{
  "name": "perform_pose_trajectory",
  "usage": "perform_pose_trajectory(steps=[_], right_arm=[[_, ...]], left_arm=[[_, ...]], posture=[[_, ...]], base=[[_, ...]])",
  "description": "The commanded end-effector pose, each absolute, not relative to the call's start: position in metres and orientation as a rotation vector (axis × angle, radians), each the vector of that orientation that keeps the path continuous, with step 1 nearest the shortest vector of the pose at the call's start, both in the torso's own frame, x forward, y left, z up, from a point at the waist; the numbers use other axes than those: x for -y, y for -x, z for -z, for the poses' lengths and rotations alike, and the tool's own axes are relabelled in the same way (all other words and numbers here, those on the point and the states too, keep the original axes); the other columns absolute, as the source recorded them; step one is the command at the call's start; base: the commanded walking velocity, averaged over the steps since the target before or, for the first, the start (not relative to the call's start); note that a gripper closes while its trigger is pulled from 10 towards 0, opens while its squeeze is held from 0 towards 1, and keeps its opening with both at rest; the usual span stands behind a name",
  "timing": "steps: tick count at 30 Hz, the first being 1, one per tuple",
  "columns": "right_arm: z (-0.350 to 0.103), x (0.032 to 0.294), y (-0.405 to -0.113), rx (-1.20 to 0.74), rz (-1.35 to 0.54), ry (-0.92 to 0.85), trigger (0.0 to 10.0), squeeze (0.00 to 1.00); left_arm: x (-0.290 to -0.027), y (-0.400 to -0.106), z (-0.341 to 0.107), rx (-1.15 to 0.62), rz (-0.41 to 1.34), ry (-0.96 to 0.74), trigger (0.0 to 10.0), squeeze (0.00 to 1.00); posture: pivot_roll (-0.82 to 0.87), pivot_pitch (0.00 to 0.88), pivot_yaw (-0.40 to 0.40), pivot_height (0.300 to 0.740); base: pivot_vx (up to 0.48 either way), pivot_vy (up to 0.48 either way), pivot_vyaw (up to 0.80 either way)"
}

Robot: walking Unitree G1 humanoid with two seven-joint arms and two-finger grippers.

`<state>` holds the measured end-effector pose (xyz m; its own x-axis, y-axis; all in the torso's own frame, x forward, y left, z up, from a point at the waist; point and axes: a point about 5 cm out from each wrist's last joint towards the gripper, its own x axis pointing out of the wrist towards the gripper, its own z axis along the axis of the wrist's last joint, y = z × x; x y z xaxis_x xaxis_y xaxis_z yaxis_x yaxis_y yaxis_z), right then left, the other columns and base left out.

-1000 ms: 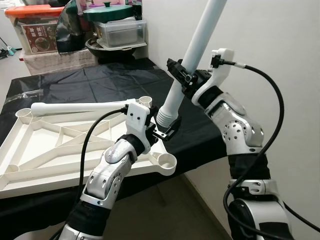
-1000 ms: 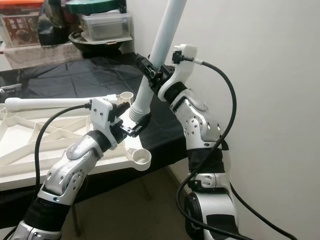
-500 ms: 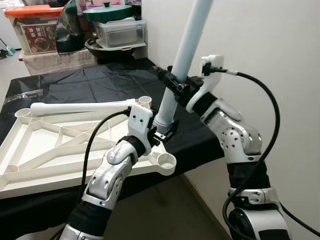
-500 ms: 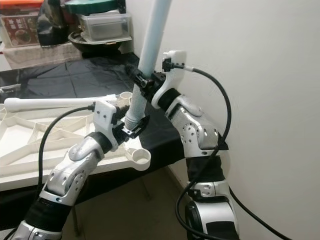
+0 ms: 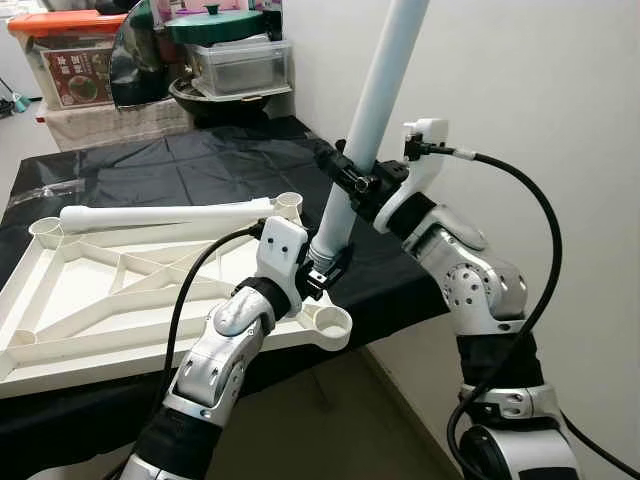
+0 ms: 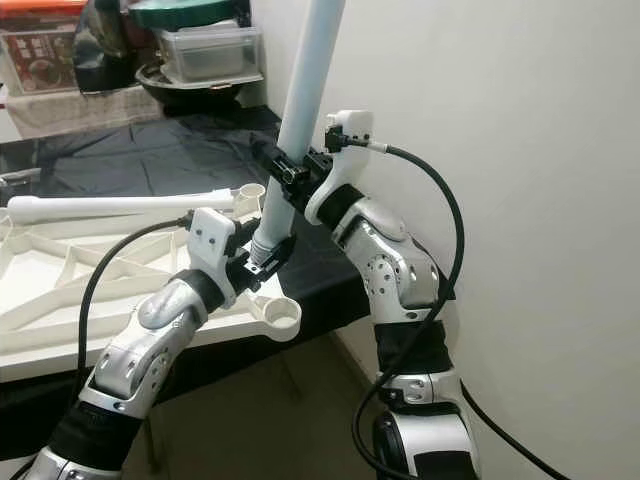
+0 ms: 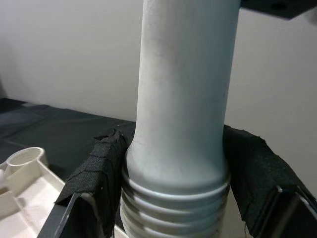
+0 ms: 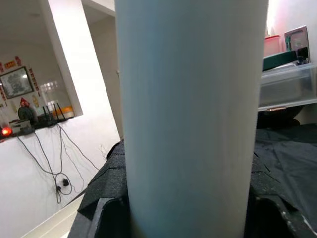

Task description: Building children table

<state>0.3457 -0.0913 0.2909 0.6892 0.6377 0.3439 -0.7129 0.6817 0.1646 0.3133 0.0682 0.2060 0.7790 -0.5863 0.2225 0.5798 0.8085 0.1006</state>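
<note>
Right now the long white table leg (image 5: 370, 105) stands tilted above the near corner socket (image 5: 328, 322) of the upside-down white tabletop (image 5: 90, 300) lying on the black cloth (image 5: 180, 165). The right gripper (image 5: 352, 180) is squeezed shut around the leg's middle, and the left gripper (image 5: 325, 270) is closed around its bottom end, just above the ridged screw part (image 7: 173, 208). The leg looks stiff, smooth and light, so it could slip or swing; holding it low near the ridges seems best, and the red label on the box (image 5: 75, 75) is too small to read.
</note>
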Motion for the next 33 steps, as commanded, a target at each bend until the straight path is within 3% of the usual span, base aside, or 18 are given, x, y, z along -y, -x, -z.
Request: perform_pose_trajectory(steps=[1, 2, 4, 5, 28, 29, 31, 32, 33], right_arm=[[-0.294, 0.086, -0.341, 0.292, -0.79, -0.284, 10.0, 1.0], [-0.293, 0.084, -0.34, 0.282, -0.809, -0.283, 10.0, 0.92], [-0.293, 0.083, -0.339, 0.276, -0.815, -0.285, 10.0, 0.92], [-0.293, 0.082, -0.34, 0.269, -0.818, -0.295, 10.0, 0.0], [-0.274, 0.083, -0.34, 0.13, -0.87, -0.337, 10.0, 0.0], [-0.274, 0.083, -0.34, 0.126, -0.869, -0.337, 8.1, 0.0], [-0.274, 0.083, -0.34, 0.123, -0.869, -0.337, 8.1, 0.0], [-0.273, 0.084, -0.34, 0.124, -0.867, -0.339, 3.3, 0.0], [-0.273, 0.084, -0.34, 0.124, -0.867, -0.339, 3.3, 0.0]], left_arm=[[-0.065, -0.312, -0.199, 0.236, 0.639, -0.066, 10.0, 0.0], [-0.066, -0.312, -0.2, 0.249, 0.636, -0.094, 10.0, 0.0], [-0.067, -0.312, -0.2, 0.25, 0.636, -0.103, 10.0, 0.0], [-0.068, -0.312, -0.2, 0.249, 0.637, -0.101, 10.0, 0.0], [-0.061, -0.303, -0.194, 0.265, 0.729, -0.208, 10.0, 0.0], [-0.061, -0.303, -0.194, 0.265, 0.732, -0.204, 10.0, 0.0], [-0.06, -0.303, -0.194, 0.266, 0.734, -0.201, 10.0, 0.0], [-0.06, -0.303, -0.194, 0.266, 0.735, -0.2, 10.0, 0.0], [-0.06, -0.303, -0.194, 0.266, 0.735, -0.2, 10.0, 0.0]], posture=[[0.02, 0.0, -0.022, 0.74], [0.02, 0.0, -0.021, 0.74], [0.02, 0.0, -0.021, 0.74], [0.02, 0.0, -0.024, 0.74], [0.02, 0.0, -0.026, 0.74], [0.02, 0.0, -0.025, 0.74], [0.02, 0.0, -0.025, 0.74], [0.02, 0.0, -0.025, 0.74], [0.02, 0.0, -0.025, 0.74]], base=[[0.0, 0.0, 0.0], [0.0, 0.0, 0.0], [0.0, 0.0, 0.0], [0.0, 0.0, 0.0], [0.0, 0.0, 0.0], [0.0, 0.0, 0.0], [0.0, 0.0, 0.0], [0.0, 0.0, 0.0], [0.0, 0.0, 0.0]])
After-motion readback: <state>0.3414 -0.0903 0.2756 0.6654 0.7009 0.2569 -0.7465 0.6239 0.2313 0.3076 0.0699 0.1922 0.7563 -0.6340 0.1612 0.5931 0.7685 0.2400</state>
